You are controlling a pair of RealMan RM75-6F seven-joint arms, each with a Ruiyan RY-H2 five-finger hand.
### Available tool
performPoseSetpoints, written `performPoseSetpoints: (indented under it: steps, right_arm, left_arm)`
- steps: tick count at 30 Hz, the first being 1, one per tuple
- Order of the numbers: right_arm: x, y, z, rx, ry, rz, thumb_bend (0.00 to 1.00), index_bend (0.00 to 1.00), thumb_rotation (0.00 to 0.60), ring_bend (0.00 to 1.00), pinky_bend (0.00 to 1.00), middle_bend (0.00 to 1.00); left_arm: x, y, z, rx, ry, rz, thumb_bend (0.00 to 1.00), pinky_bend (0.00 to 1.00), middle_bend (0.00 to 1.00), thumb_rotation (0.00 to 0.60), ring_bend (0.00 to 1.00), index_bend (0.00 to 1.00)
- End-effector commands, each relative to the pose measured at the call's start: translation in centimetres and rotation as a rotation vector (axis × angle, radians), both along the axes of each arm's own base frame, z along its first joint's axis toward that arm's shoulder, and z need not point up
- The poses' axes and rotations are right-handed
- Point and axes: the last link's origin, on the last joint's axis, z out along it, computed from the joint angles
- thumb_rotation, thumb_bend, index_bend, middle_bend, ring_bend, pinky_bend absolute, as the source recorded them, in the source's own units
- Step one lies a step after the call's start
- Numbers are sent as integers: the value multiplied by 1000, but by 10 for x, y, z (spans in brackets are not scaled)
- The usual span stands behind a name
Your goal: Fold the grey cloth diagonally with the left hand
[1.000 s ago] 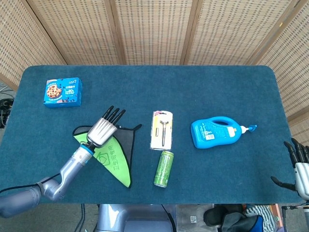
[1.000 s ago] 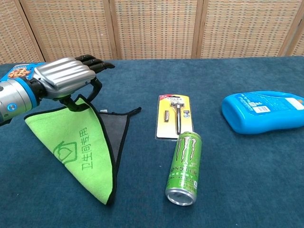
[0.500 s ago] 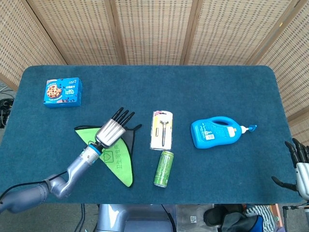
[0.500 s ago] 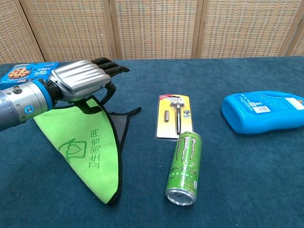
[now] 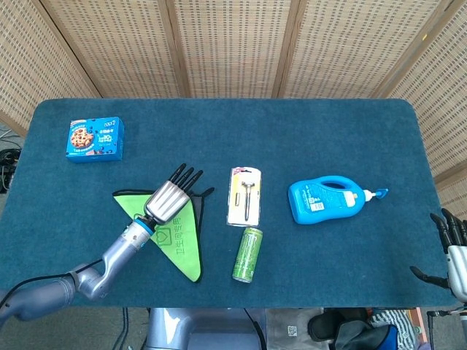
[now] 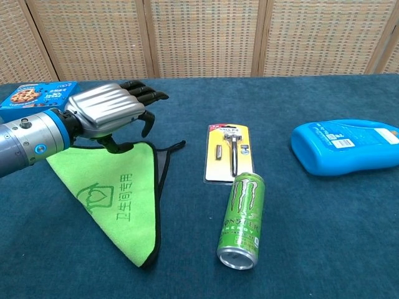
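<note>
Head view showed us one of each thing on the blue felt-like desk (image 5: 350, 131): one grey cloth (image 5: 177, 237), one green drink can (image 5: 247, 254), one carded razor pack (image 5: 244, 195), one blue detergent bottle (image 5: 327, 199) and one blue cookie box (image 5: 95, 138). We saw two hands. The left hand (image 5: 171, 198) hovered over the cloth's upper right corner with its dark fingers (image 6: 147, 95) spread forward; in the chest view the thumb dipped to the cloth's top edge, and we could not tell whether it still pinched the fabric or had let go. The right hand (image 5: 452, 248) sat at the desk's far right edge, fingers apart and holding nothing. The cloth lay left of centre, folded into a triangle with its bright green side and printed logo upward and a thin grey sliver showing along the right edge. Compared with half a second earlier, we found the left hand slightly lower and the green layer flatter, covering more of the grey. The can was a shiny cylinder lying on its side; the bottle was smooth, rounded plastic; the hand's back was ribbed silver metal.
</note>
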Motion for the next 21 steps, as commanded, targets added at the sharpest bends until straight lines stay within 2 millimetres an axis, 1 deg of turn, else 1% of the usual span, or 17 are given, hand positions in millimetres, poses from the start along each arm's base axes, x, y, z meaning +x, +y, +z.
performPoseSetpoints:
  steps: [1, 3, 4, 6, 11, 13, 17, 19, 21]
  right_arm:
    - [0, 0, 0, -1, -1, 0, 0, 0, 600, 0, 0, 0]
    - [0, 0, 0, -1, -2, 1, 0, 0, 600, 0, 0, 0]
    - [0, 0, 0, -2, -1, 1, 0, 0, 600, 0, 0, 0]
    - [0, 0, 1, -4, -1, 1, 0, 0, 600, 0, 0, 0]
    - [0, 0, 1, -7, -2, 0, 0, 0, 600, 0, 0, 0]
    - [-1, 0, 1, -4, -2, -1, 0, 0, 600, 0, 0, 0]
    - [-2, 0, 1, 2, 0, -5, 0, 0, 600, 0, 0, 0]
    - [-2, 0, 0, 6, 4, -8, 0, 0, 600, 0, 0, 0]
    - [-2, 0, 0, 8, 9, -7, 0, 0, 600, 0, 0, 0]
  left_arm:
    - [-1, 1, 1, 11, 2, 9, 368, 0, 0, 600, 0, 174]
    - [-2, 2, 2, 22, 4, 13, 367, 0, 0, 600, 0, 65]
    - [-2, 2, 2, 23, 4, 17, 367, 0, 0, 600, 0, 27]
    - [-2, 2, 3, 28, 1, 22, 367, 0, 0, 600, 0, 2]
    - [-1, 2, 6, 38, -25, 38, 367, 0, 0, 600, 0, 0]
    - [-3, -1, 17, 59, -92, 61, 367, 0, 0, 600, 0, 0]
    - [-9, -9, 32, 81, -151, 80, 367, 0, 0, 600, 0, 0]
    - [-16, -17, 47, 109, -206, 110, 367, 0, 0, 600, 0, 0]
    - [-27, -30, 63, 129, -261, 148, 365, 0, 0, 600, 0, 0]
